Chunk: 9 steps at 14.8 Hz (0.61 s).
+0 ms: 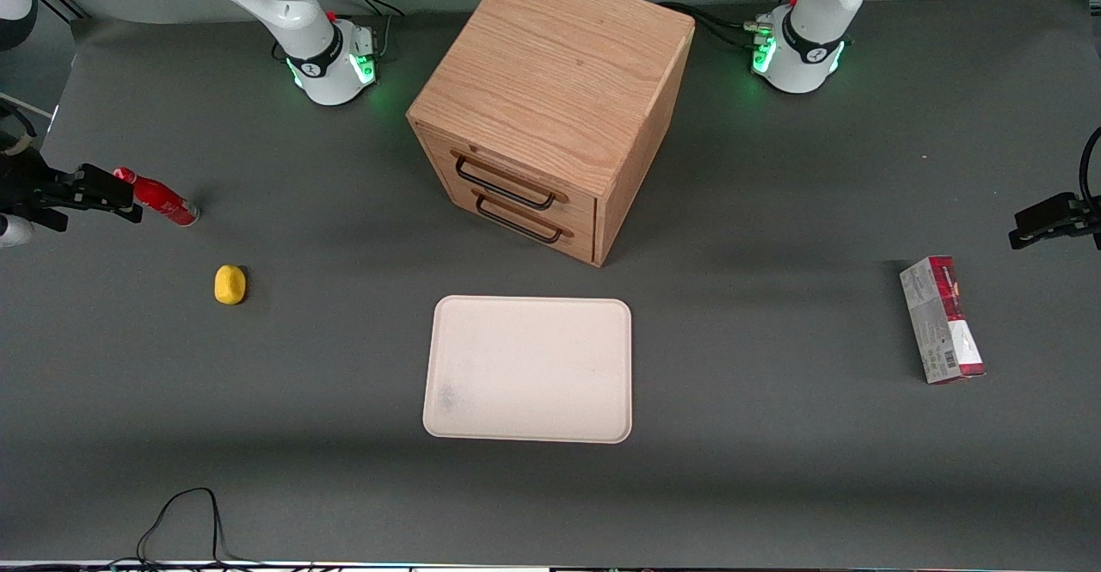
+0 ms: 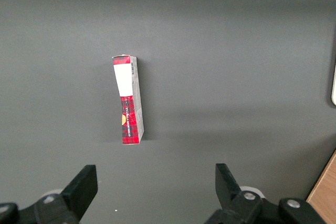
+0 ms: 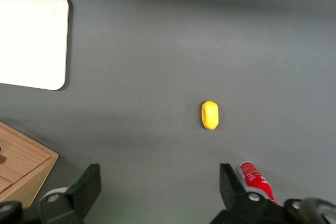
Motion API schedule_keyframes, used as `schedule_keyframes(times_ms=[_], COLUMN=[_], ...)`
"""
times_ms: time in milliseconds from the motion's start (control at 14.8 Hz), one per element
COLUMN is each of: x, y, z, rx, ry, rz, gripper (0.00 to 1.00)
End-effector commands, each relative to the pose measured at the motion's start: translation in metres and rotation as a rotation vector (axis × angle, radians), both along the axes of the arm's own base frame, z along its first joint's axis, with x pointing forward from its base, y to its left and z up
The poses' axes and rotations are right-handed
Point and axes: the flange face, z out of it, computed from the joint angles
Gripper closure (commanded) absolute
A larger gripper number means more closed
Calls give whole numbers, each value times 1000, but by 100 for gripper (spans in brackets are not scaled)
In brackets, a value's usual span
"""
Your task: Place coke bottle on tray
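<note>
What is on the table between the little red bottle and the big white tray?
A small yellow lump lies between the coke bottle and the tray; the front view shows it. The open pincer hangs by the bottle's cap.

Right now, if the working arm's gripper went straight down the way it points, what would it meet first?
Probably bare table: the open gripper points down at it, with the coke bottle just beside one finger.

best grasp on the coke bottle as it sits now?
Probably the coke bottle's mid-body, from the side, jaws across its width: it stands upright on the table, and the body is wider than the neck and capped end. The gripper hangs open above the table near it, holding nothing.
</note>
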Motion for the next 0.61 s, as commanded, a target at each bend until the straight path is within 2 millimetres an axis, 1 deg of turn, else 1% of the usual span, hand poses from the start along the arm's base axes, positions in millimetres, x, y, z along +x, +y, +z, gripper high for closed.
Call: schedule_keyframes(times_ms=[0,540], x=[-1,-1], y=[1,0], z=[5,4], rx=[18,19], ry=[4,11], rz=[-24,-19], gripper=[0,0])
